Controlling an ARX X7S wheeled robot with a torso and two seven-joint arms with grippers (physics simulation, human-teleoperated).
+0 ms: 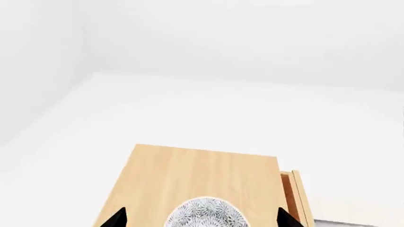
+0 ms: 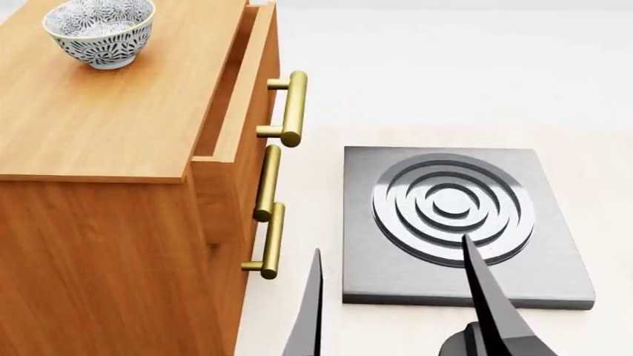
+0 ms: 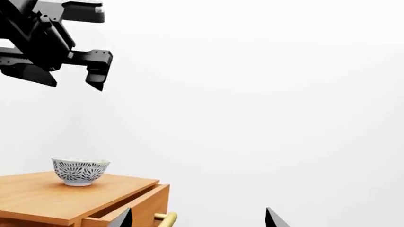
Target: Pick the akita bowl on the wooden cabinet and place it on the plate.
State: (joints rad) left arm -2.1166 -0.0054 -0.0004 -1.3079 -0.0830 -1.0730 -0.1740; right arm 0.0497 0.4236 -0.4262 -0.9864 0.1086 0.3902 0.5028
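Right now the akita bowl (image 2: 100, 31) sits upright on top of the wooden cabinet (image 2: 89, 119), toward its far back corner, and what little of its pale inside shows looks bare; the top drawer (image 2: 237, 96) stands pulled out a little, its inside hidden; brass bar handles (image 2: 290, 107) run down the cabinet front; beside the cabinet, on the pale tabletop (image 2: 445, 67), lies a grey stove burner (image 2: 453, 208) with concentric rings; up high, the left hand (image 3: 94, 71) hovers well above the bowl, fingers spread wide and holding nothing, and from its own camera the bowl shows between the two dark fingertips (image 1: 115, 218); down low, the right hand (image 2: 396, 311) has its fingers parted wide too, gripping nothing, pointing over the burner's near edge; no writing or labels can be read anywhere.
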